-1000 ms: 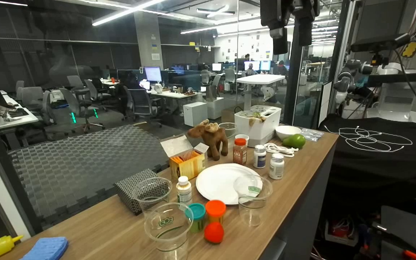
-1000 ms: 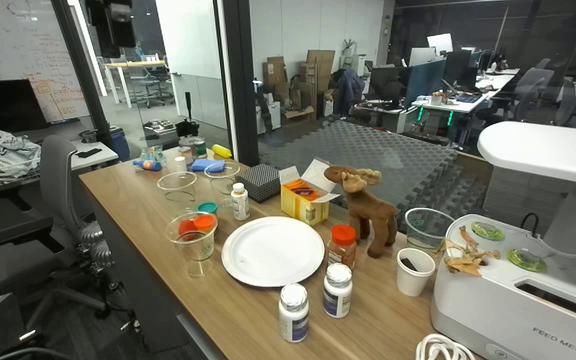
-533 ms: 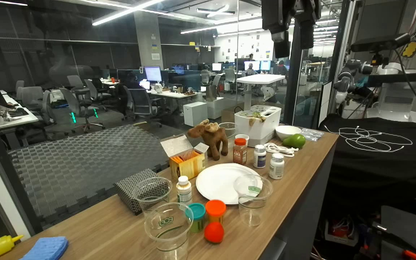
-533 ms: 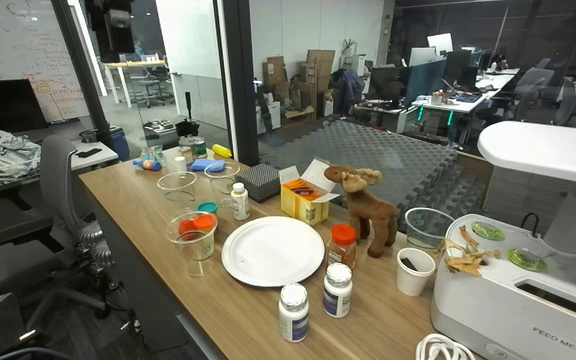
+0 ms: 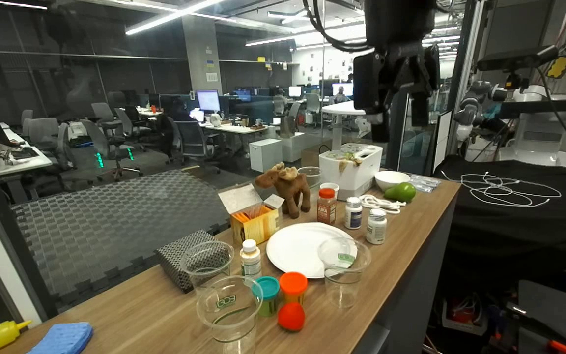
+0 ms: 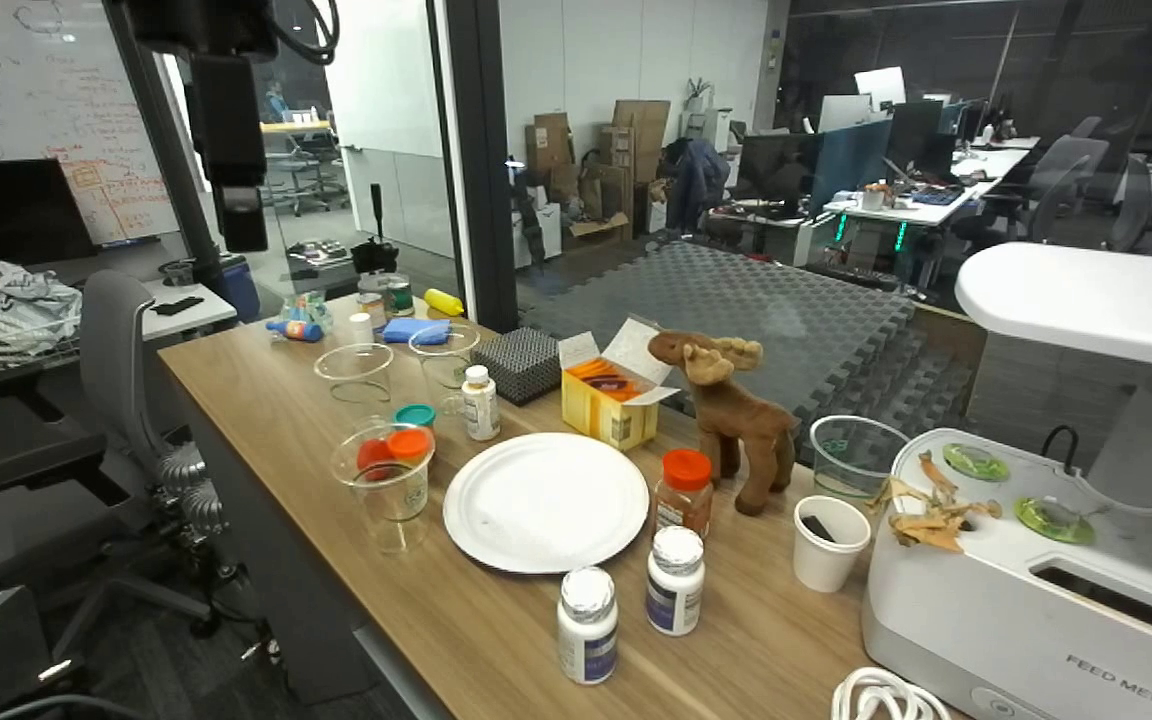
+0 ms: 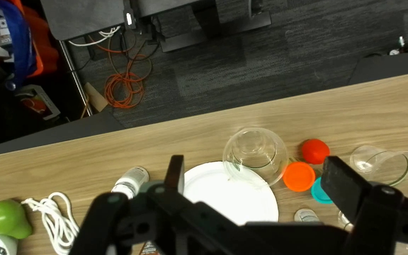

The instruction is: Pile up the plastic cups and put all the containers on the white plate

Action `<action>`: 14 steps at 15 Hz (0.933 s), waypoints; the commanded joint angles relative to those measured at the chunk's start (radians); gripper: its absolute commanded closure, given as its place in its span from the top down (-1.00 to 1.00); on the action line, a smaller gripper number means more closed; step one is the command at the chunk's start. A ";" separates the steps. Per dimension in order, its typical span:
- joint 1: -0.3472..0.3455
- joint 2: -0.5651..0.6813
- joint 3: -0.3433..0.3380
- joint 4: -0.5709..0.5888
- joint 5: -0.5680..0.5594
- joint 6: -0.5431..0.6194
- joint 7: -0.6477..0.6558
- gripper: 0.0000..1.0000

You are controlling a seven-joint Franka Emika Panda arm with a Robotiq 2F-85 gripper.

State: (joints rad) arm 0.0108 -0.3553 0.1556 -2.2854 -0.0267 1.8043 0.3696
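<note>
Above the table (image 5: 140,309) the gripper (image 5: 401,124) hangs empty — jaws wide apart — and one clear cup (image 6: 391,495) stands beside the white plate (image 6: 546,505).

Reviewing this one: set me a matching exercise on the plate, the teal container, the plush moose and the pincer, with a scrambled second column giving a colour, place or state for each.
1. Plate
2. Teal container
3. Plush moose
4. Pincer

A. Lid on, next to the orange container
B. Jaws apart, holding nothing
C. Flat, round and white
D. Brown, standing on its legs

Pairs: 1-C, 2-A, 3-D, 4-B
</note>
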 commanded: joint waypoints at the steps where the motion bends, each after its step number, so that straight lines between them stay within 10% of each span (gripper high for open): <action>1: 0.004 -0.065 -0.003 -0.134 -0.002 0.153 0.057 1.00; 14: -0.054 0.085 0.001 -0.348 -0.070 0.650 0.117 1.00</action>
State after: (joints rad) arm -0.0203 -0.3218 0.1554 -2.6259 -0.0541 2.3623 0.4528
